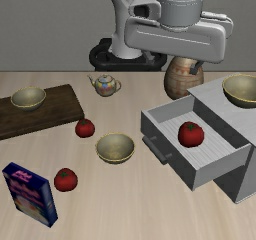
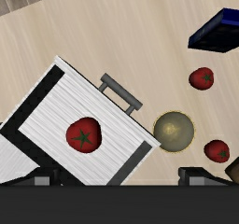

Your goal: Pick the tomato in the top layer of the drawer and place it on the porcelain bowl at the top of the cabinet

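Red tomato [image 2: 83,134], green-stemmed, lies in the open drawer [image 2: 117,125]; gripper [image 2: 117,178] spread wide.

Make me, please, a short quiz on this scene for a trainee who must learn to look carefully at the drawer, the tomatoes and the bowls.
1. Count: how many tomatoes do you see, including the drawer tomato in the drawer?
2. True or false: the porcelain bowl on top of the cabinet already holds a tomato.
3. What stands on the dark board? A) a cup B) a bowl C) a knife

Key
1. Three: the drawer tomato, the tomato by the board and the tomato by the blue box, next to the blue box.
2. False: it is empty.
3. B, the small bowl.
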